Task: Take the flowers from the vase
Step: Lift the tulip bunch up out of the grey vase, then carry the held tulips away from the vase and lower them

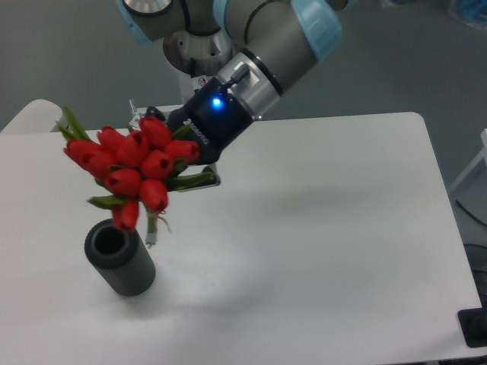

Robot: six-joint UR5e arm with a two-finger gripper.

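The flowers (133,163), a tight bunch of red tulip buds with green leaves, hang in the air with their short pale stems (153,228) clear of the vase. My gripper (194,163) is shut on the bunch from the right, its black body with a blue light behind the buds; the fingertips are mostly hidden by leaves. The vase (119,257), a dark grey ribbed cylinder, stands on the white table just below and left of the stem ends, its round mouth open and nothing in it.
The white table (319,228) runs to the right and front edges. A small metal fixture (137,114) sits at the table's back edge behind the bunch. The arm's grey and blue links (266,38) reach in from the top.
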